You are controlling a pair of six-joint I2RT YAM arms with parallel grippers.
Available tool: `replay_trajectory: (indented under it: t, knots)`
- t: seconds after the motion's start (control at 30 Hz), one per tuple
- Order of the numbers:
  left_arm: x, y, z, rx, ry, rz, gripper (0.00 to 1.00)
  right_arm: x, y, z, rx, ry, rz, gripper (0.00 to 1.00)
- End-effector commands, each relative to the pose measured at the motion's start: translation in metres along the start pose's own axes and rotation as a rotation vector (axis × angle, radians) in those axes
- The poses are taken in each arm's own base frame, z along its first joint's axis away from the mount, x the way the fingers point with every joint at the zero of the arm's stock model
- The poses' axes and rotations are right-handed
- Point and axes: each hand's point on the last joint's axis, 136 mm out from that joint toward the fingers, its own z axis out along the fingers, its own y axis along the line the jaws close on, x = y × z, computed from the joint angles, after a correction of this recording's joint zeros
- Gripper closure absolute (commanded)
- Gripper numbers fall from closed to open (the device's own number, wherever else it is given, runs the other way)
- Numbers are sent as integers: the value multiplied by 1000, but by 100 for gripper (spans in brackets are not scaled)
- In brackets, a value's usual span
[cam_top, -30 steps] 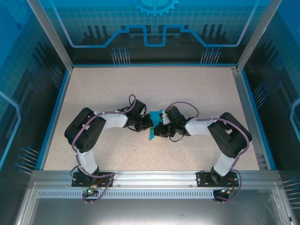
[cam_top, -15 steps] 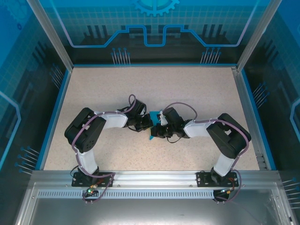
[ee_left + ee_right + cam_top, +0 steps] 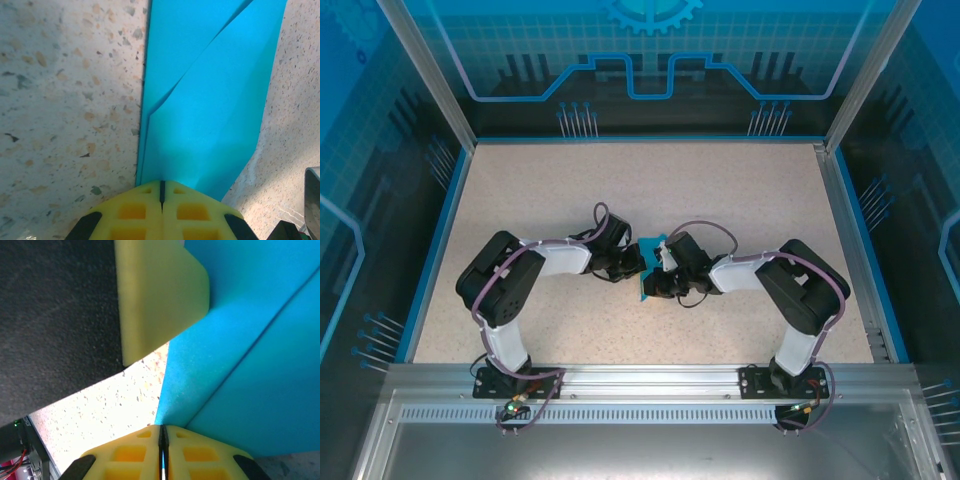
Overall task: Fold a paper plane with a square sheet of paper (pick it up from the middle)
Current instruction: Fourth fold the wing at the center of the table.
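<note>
The square sheet of paper [image 3: 645, 290] is teal-blue and folded into a narrow shape with diagonal creases. It lies at the table's middle between both grippers. In the left wrist view the paper [image 3: 210, 100] runs flat away over the speckled table, and my left gripper [image 3: 161, 182] is shut with its yellow tips at the paper's near end. My right gripper [image 3: 161, 427] is shut on an edge of the paper [image 3: 260, 365], with a thin teal sliver between its fingers. One yellow left finger [image 3: 155, 295] rests against the paper's far side. From above, the left gripper [image 3: 636, 264] and the right gripper [image 3: 656, 276] almost touch.
The speckled table [image 3: 650, 190] is ringed by a blue rim and glass walls [image 3: 440, 160]. Both arms bend inward from their bases at the near edge on the metal rail [image 3: 650, 380]. Open tabletop lies behind and to both sides.
The right gripper has barely moved. The left arm has stayed in place.
</note>
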Motion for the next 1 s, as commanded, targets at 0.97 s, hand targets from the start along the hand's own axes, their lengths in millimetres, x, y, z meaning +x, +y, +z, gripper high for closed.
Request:
replay_trajectory:
  t: [0.97]
  knots:
    - [26,43,7,-135,84,-77,100,33,1,10,-8,128,-64,89]
